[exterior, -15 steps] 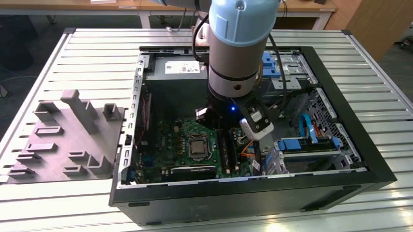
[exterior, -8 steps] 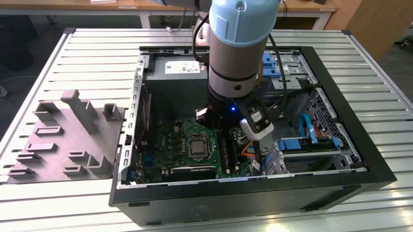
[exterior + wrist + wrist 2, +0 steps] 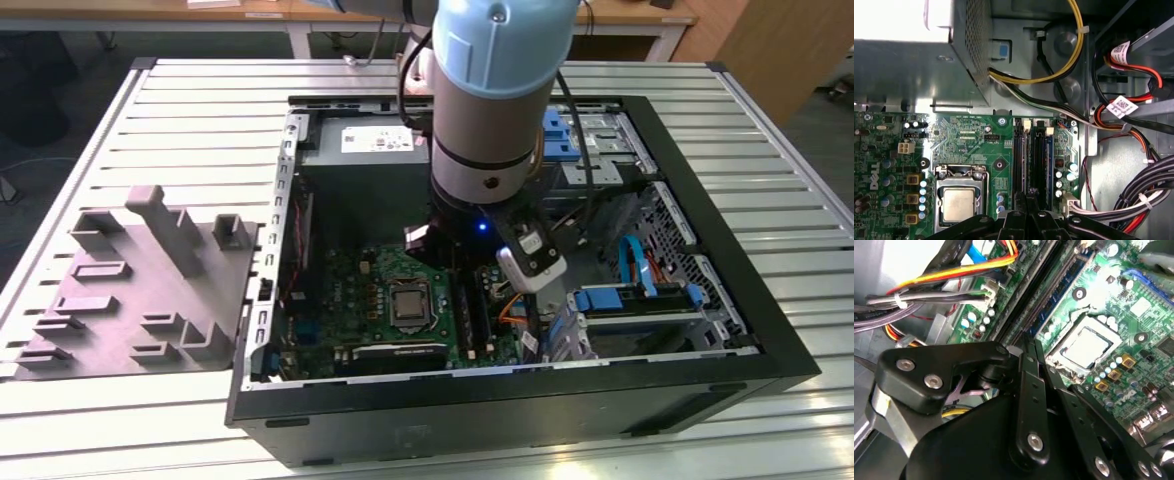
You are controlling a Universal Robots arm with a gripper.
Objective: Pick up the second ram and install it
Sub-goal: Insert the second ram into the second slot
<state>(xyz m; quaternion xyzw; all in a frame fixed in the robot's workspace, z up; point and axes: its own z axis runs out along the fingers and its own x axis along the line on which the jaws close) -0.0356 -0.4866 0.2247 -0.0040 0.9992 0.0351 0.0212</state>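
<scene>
Black linkage gripper point(image 3: 1028, 344) sits low inside the open black computer case point(image 3: 507, 405). Its tips are over the long black plastic memory slots point(image 3: 1019, 160), just to the exterior view's right of the square silver processor socket point(image 3: 407, 305). Fingers point(image 3: 1029, 380) narrow, nearly together; can't tell if anything is pinched. The second ram can't be separated from the slots, likely edge-on under the tips. Judgement: keep the board parallel to the slot and press straight down, evenly at both ends, so the white end clips point(image 3: 1027, 123) catch. Stay off the bundled grey cables point(image 3: 1119, 210) beside the slots.
</scene>
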